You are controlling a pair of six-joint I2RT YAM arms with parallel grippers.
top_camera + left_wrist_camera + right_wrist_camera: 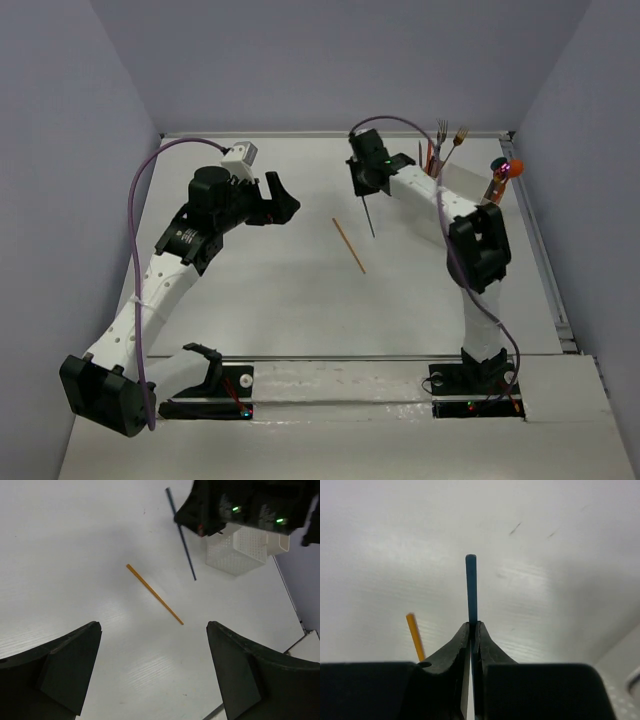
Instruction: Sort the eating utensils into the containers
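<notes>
Dark blue and thin, a stick [471, 585] is pinched between the tightly closed fingers of the right gripper [471, 630]. It slants down from the claw toward the white table [270, 300], far and right of centre. Whether its lower tip touches the surface cannot be told. Just left of it and a little nearer, an orange stick [349, 245] lies flat and diagonal on the table, apart from both arms. Behind the right arm, at the far right, sits the white perforated bin [240, 552], with a gold and a silver-grey fork standing tines-up from that group of containers. Further right, orange-red and purple utensil heads [508, 168] rise near the table's edge. The left gripper [283, 200] hangs over the left-centre of the table, spread wide and grasping nothing.
</notes>
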